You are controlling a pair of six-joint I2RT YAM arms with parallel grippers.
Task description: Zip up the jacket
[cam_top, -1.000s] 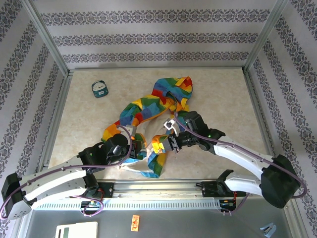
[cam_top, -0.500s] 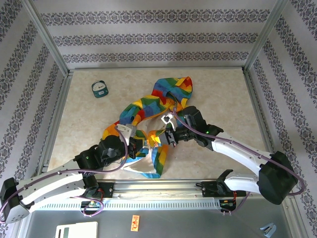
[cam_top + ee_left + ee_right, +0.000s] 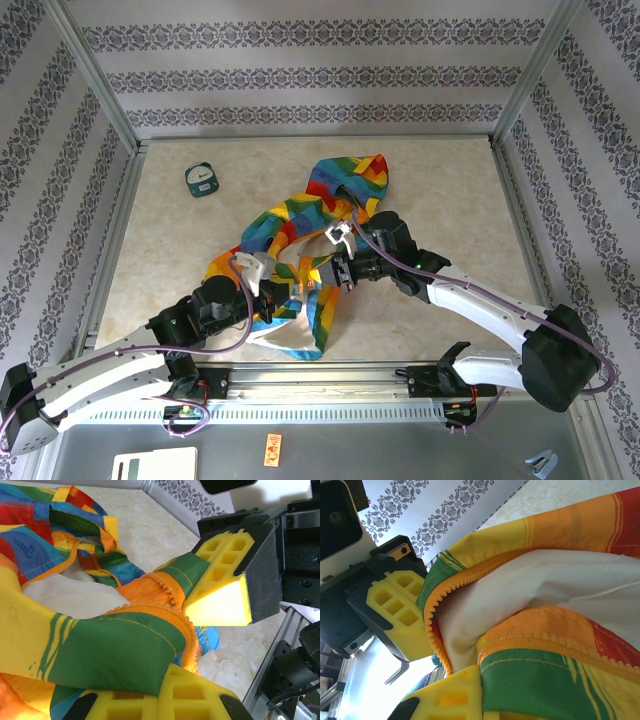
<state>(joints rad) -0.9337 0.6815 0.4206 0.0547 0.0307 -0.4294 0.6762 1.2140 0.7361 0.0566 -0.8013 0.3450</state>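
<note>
Starting nearest the bases, the left gripper (image 3: 266, 298) has its jaws closed tight on the jacket (image 3: 312, 205), pinching a green-hemmed fold and the orange zipper edge (image 3: 167, 587) between its yellow pads (image 3: 220, 597). Just beside it, the right gripper (image 3: 338, 272) is likewise clamped on cloth, a bunch of hem with a second toothed edge (image 3: 442, 592) running past its pads and white lining (image 3: 530, 580) bulging between. The jacket lies crumpled in the middle of the table (image 3: 450, 190), its near end gathered between the two grippers and the rest trailing away. A teal gadget (image 3: 202, 180) sits well apart at the far left. I cannot make out a slider in either wrist view, so the two toothed edges look unjoined. The main risk, as I judge it, is that a pull now only drags bunched fabric rather than closing teeth. The thin pinches could slip, loose lining could catch in the zipper, and the wrists, so close together, could knock each other.
</note>
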